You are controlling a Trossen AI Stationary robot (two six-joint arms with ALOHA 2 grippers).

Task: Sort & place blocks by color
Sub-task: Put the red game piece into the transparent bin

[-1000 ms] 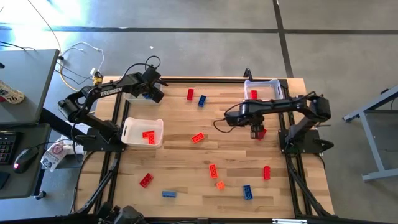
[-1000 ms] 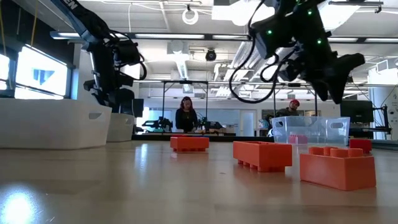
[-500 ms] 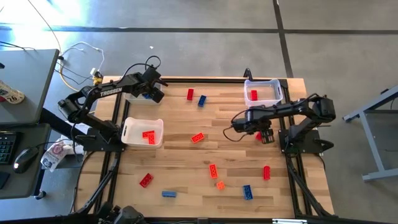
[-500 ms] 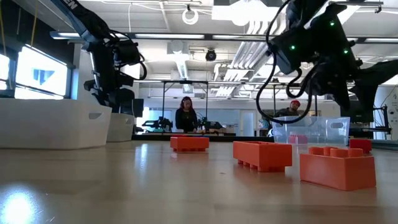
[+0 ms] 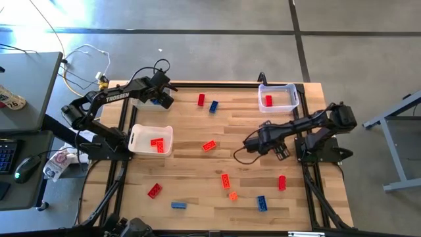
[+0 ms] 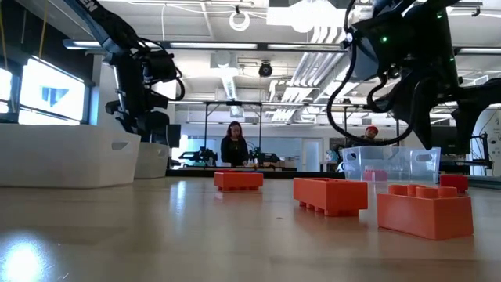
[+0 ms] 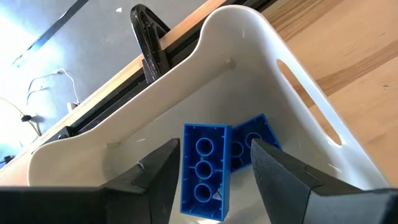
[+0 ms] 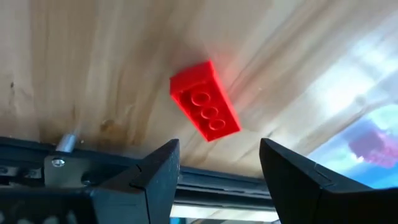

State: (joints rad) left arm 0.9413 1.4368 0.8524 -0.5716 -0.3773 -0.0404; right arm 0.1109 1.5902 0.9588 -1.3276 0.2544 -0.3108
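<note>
My left gripper (image 5: 162,99) hangs open over the far-left white bin (image 5: 139,100). Below its fingers (image 7: 214,146) a blue block (image 7: 205,168) lies in that bin, underside up, beside another blue block (image 7: 252,140). My right gripper (image 5: 280,150) stands open, slanting down over the table's right side. Beyond its fingers (image 8: 219,144) a red block (image 8: 205,99) lies flat on the wood, underside up, untouched. Other blocks lie loose on the table: red (image 5: 201,99), blue (image 5: 214,106), red (image 5: 209,145), orange (image 5: 233,195).
A second white bin (image 5: 137,135) holds red blocks (image 5: 156,143). A clear bin (image 5: 289,92) at the far right holds one red block (image 5: 268,101). More blocks lie near the front: red (image 5: 154,191), blue (image 5: 178,205), blue (image 5: 262,203), red (image 5: 282,182). A black rail (image 8: 93,168) edges the table.
My right gripper has swung toward the table's near edge and sunk lower, rolling about its own axis as it went; its fingers stay open. The left arm and the blocks have kept still.
</note>
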